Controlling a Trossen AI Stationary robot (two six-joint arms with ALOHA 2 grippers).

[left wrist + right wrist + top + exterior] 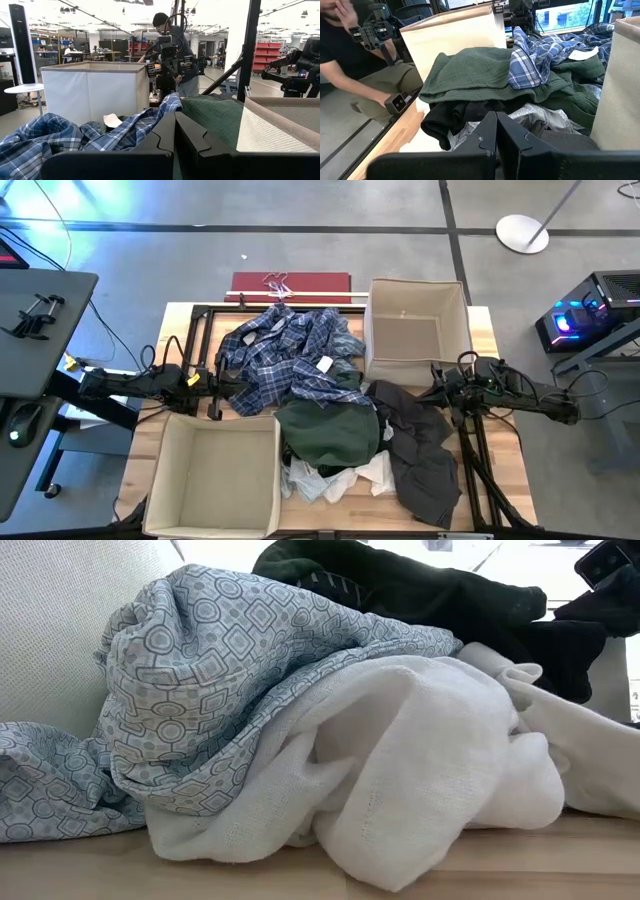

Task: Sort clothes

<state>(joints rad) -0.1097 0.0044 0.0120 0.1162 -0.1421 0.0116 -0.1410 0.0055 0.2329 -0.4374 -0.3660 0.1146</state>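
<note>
The clothes lie heaped in the middle of the table. A navy-white plaid shirt (290, 355) is at the far side and a dark green top (328, 430) in the middle. A charcoal grey piece (420, 455) is to the right. Small white pieces (350, 478) and a light blue patterned cloth (230, 670) lie on the wood at the near edge. My left gripper (228, 385) is shut at the pile's left side, its fingers (175, 135) level beside the plaid shirt (60, 140). My right gripper (440, 390) is shut at the pile's right side, pointing at the green top (475, 75).
One beige fabric box (415, 330) stands at the far right and another (215, 475) at the near left. A black frame (200, 330) stands on the table's left and a red board (290, 283) lies past the far edge. People (175, 50) (350, 65) are beyond the table.
</note>
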